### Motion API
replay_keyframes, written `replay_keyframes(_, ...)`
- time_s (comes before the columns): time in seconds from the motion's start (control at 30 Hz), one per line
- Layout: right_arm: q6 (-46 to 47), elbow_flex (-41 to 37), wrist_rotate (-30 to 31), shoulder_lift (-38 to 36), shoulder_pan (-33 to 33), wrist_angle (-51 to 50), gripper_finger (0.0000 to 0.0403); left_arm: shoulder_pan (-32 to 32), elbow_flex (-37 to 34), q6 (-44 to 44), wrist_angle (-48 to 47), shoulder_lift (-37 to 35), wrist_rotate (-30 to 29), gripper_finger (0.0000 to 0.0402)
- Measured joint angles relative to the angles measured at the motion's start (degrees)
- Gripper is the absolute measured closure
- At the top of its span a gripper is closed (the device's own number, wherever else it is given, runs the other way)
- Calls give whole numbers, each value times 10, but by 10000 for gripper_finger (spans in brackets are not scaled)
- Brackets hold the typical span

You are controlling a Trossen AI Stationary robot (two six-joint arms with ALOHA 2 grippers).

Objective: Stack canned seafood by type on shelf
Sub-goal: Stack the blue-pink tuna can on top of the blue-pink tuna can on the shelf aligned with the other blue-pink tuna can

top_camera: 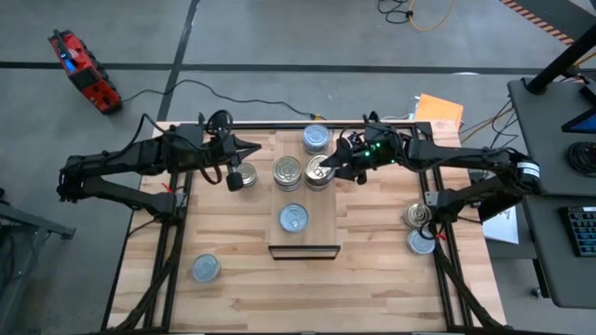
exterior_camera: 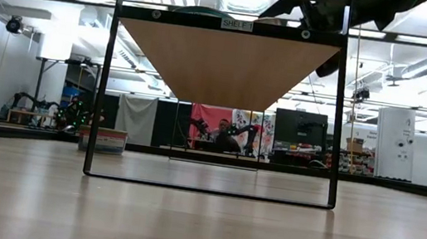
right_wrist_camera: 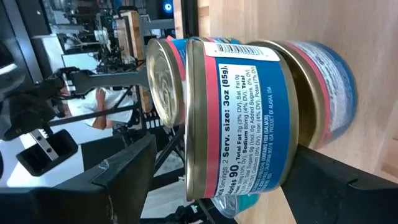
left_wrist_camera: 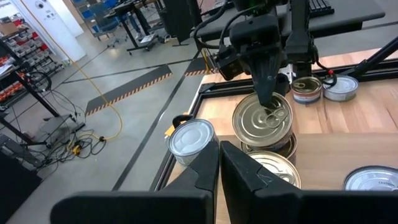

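Note:
The shelf (top_camera: 321, 233) is a pale plank in the table's middle. On it stand a pale-topped can (top_camera: 315, 140), a gold-topped stack (top_camera: 287, 172), a pale-topped can (top_camera: 293, 219), and a two-can stack with blue labels (right_wrist_camera: 249, 118). My right gripper (top_camera: 328, 167) holds the top can of that two-can stack. It is rolled on its side, with one finger (left_wrist_camera: 268, 87) over the gold lid (left_wrist_camera: 261, 118) and the other (right_wrist_camera: 336, 180) beside the lower can. My left gripper (left_wrist_camera: 219, 146) hovers shut at the shelf's left side, above a loose can (top_camera: 246, 176). My right gripper comes at the two-can stack from the table's right, slanting slightly down. Its upper finger stands right over the top can's lid (left_wrist_camera: 273, 111). I cannot tell whether it touches the lid. The top can is tilted on the stack.
Two loose cans (top_camera: 419, 216) (top_camera: 421, 242) stand near the table's right edge and one (top_camera: 206, 268) at the near left. The low view shows the shelf's dark frame (exterior_camera: 106, 79) and the plank's underside. There is bare tabletop along the near edge.

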Motion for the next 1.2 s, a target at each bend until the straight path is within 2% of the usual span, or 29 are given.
replay_keyframes(0.87,-34,27,-22,18,-12,-39,110,4,0,6,20,0,0,402)
replay_keyframes(1.2,-58,40,0,18,-14,-70,97,4,0,6,20,0,0,401)
